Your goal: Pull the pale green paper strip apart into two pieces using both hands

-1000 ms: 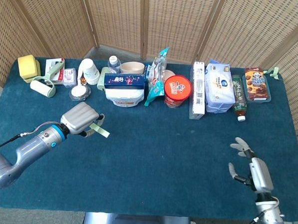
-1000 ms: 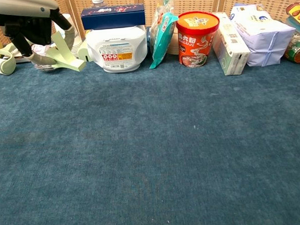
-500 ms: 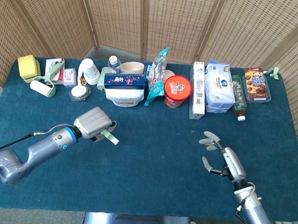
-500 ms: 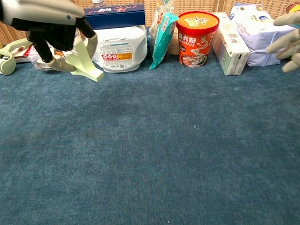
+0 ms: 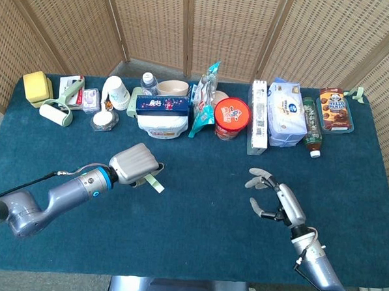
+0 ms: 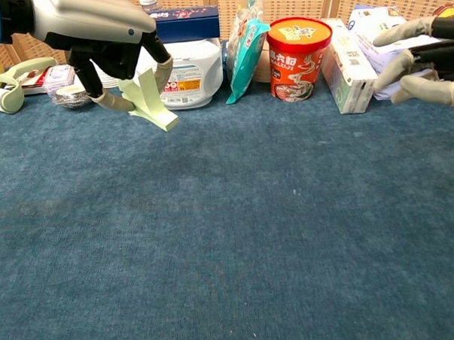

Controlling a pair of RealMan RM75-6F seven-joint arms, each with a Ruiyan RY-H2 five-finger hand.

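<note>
Step in hand, as I read it: bringing the 2 hands together over mid-table; the tear itself not begun.

L side first. Left hand (image 5: 136, 163) has its fingers curled round the upper end of the pale green paper strip (image 5: 154, 183), held above the blue table cloth (image 5: 196, 243). Free end sticks out down & toward the centre. Strip in 1 piece.

Right hand (image 5: 272, 200) is partly open, fingers loosely curled, holding nothing, palm turned toward the strip but well apart from it.

Next move prob calls for: right hand closing the gap, then pinching the free end near the left hand's grip, so both have firm hold before pulling opposite ways. Paper is thin, so a weak pinch would likely slip rather than tear.

Views: chest view shows the strip (image 6: 150, 101) from the side, clear of the cloth, fingers (image 6: 111, 100) wrapped behind it, detail the head view hides under the hand's back. Head view gives both arms & the gap betw hands; chest view crops the right hand (image 6: 422, 60) at the frame edge.
</note>
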